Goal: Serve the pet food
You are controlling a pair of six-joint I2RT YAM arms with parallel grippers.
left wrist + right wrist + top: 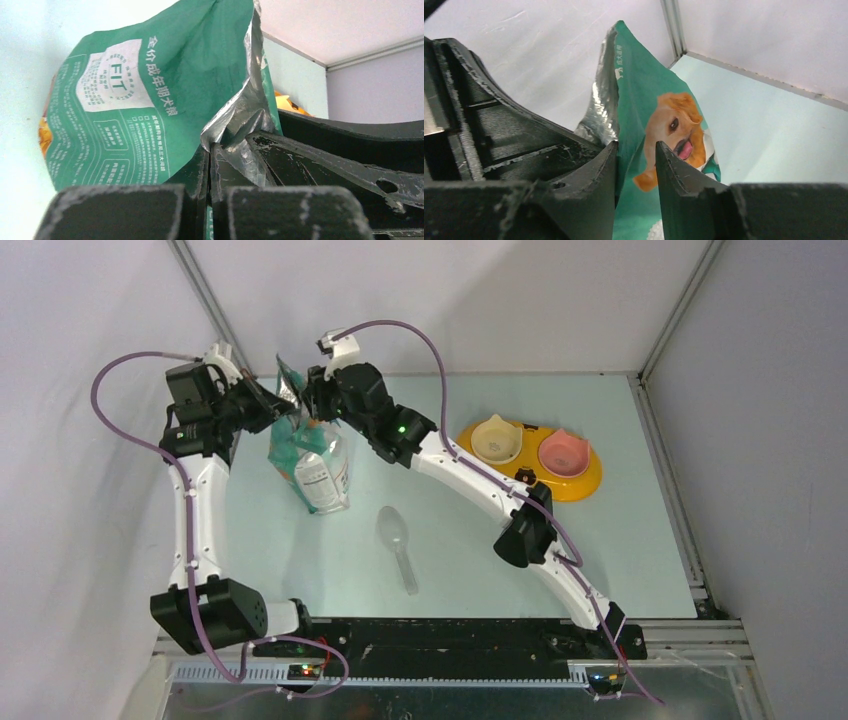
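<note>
I am opening the bag (308, 455) at the far left. My left gripper (209, 167) pinches its top tight. My right gripper (636, 152) straddles the front side; squeezing or not, I cannot tell. The pet food hides inside. Next, I should pull the top apart gently.

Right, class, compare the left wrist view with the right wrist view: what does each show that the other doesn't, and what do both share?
Only the left wrist view shows the white text side of the bag with its FIT badge, plus a sliver of the yellow feeder behind. Only the right wrist view shows the golden dog picture. Both show the bag, its silver lining, and that view's own gripper at the bag's top edge: the left gripper pinching it, the right gripper straddling it, grip unclear.
</note>
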